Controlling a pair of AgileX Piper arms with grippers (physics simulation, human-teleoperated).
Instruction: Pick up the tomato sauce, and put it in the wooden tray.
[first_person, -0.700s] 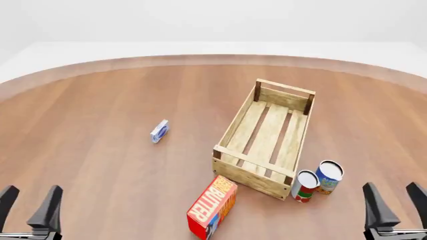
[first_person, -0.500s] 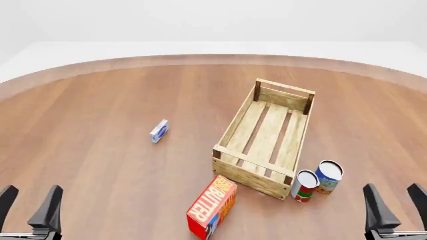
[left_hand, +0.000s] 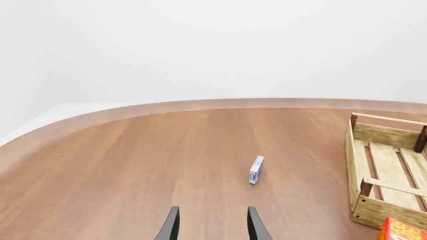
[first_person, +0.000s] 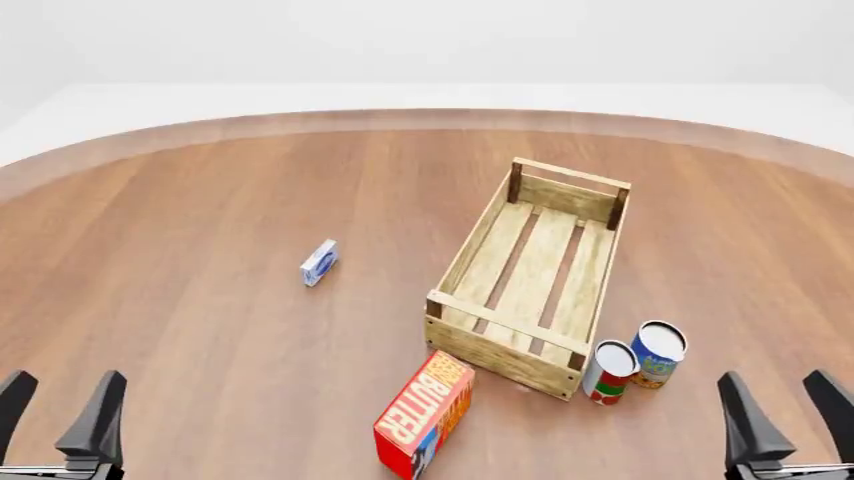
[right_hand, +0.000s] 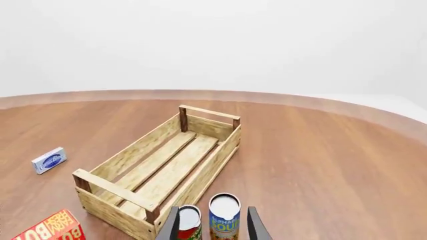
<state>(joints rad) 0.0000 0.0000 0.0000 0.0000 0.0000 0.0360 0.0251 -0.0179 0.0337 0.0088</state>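
The tomato sauce (first_person: 610, 371) is a small can with a red, green and white label, standing upright at the near right corner of the wooden tray (first_person: 470, 337). It also shows in the right wrist view (right_hand: 189, 223), beside the tray (right_hand: 113, 191). The tray (left_hand: 355, 168) is empty. My right gripper (first_person: 781, 413) is open and empty at the front right, nearer than the can. My left gripper (first_person: 60, 402) is open and empty at the front left. In the wrist views the right gripper (right_hand: 212, 229) and the left gripper (left_hand: 212, 227) both stand open.
A taller blue-and-yellow can (first_person: 658, 352) stands touching-close to the right of the sauce. A red-orange butter box (first_person: 424, 412) lies in front of the tray's near left corner. A small blue-and-white box (first_person: 319, 262) stands left of the tray.
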